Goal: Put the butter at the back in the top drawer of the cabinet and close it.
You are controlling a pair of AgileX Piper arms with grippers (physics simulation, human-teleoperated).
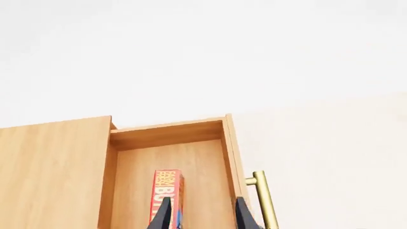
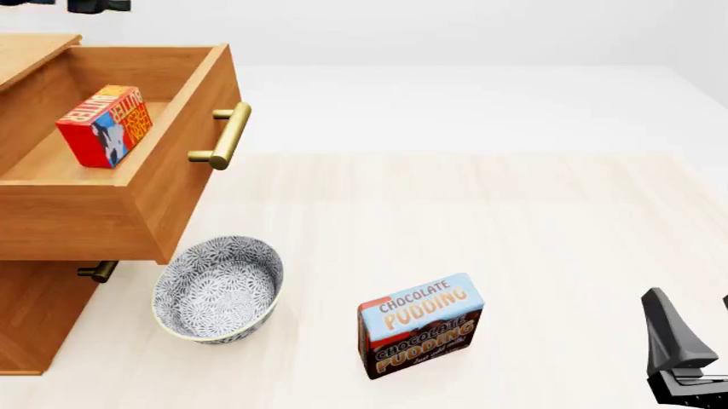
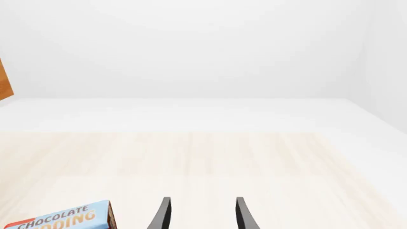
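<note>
**Butter in the drawer, drawer not yet shut**

Starting at nine o'clock in the front view, we see the cabinet [image 2: 34,315] with its top drawer [image 2: 170,183] pulled fully out over the tabletop [image 2: 546,239]. The butter [image 2: 106,124] sits inside it on the drawer floor, free of any grip. We judge the placing part of the task done.

Our left gripper [image 1: 202,213] hangs above the open drawer. In the left wrist view its jaws stand apart with nothing between them; one finger crosses in front of the butter, the other lies near the brass handle [image 1: 264,200]. In the front view only a dark scrap of that arm shows at eleven o'clock.

What is left, as we read it, is the closing: the drawer front must be pushed back flush with the cabinet, most likely by pressing on the front panel or handle.

Moving toward six o'clock, a patterned bowl [image 2: 218,288] rests on the tabletop just below the drawer's corner, and the Chocolate Pudding box [image 2: 418,325] stands near it, apart. Neither belongs to the job.

At five o'clock our right gripper [image 3: 201,214] waits low, jaws parted and empty, well apart from the cabinet.
</note>
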